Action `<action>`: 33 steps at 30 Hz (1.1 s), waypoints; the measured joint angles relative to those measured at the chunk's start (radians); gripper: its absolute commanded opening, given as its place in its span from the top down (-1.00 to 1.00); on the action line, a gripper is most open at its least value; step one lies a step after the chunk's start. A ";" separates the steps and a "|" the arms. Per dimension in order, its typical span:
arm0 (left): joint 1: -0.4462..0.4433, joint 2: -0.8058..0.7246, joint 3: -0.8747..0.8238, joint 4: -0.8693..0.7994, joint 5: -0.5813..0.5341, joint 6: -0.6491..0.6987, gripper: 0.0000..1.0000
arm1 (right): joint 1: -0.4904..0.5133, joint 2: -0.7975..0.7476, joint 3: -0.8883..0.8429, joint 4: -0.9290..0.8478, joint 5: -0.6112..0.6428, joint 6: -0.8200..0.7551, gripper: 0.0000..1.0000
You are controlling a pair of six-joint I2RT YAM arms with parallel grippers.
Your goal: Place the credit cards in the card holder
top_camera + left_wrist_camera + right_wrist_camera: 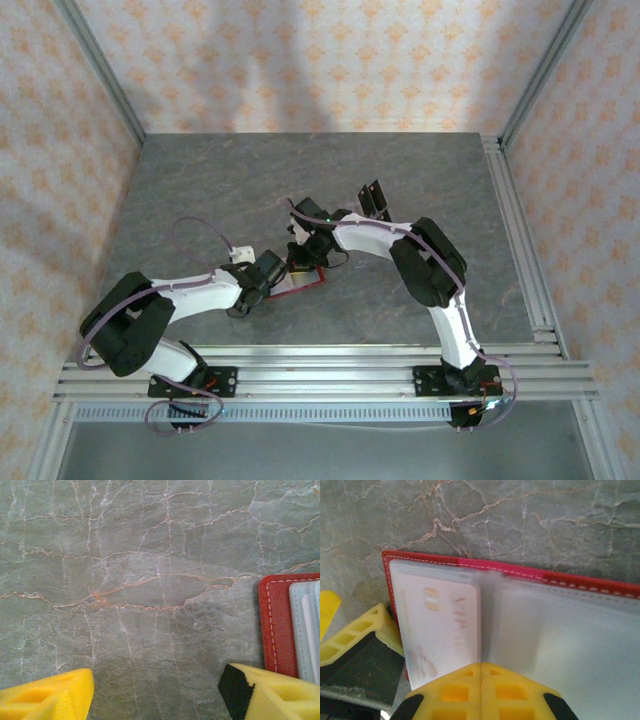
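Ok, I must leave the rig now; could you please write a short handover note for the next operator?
Left end effector: open, empty, low over the table beside the card holder's edge.
Right end effector: shut, at the card holder's middle fold; whether it pinches a sleeve is unclear.
Done: one pale card sits inside a clear pocket.
Left to do: what look like two dark cards lie farther back on the table, not yet in.

The table (pixel 200 190) is a grey-green, stone-patterned slab (pale and rusty veins cross it everywhere). The red card holder (pixel 308 283) lies open and flat on it near the middle, pockets facing up. Farther back, what seem to be two dark credit cards (pixel 374 197) lie side by side.
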 measured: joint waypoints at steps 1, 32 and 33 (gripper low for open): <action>0.000 0.000 0.000 0.000 -0.001 0.000 -0.45 | -0.002 -0.005 -0.003 0.001 0.000 0.000 1.00; 0.010 0.037 0.059 -0.026 0.003 -0.007 -0.46 | -0.051 -0.046 -0.034 -0.012 0.022 -0.039 1.00; 0.009 0.041 0.060 -0.021 0.003 -0.006 -0.46 | -0.050 -0.039 -0.029 -0.012 0.022 -0.042 1.00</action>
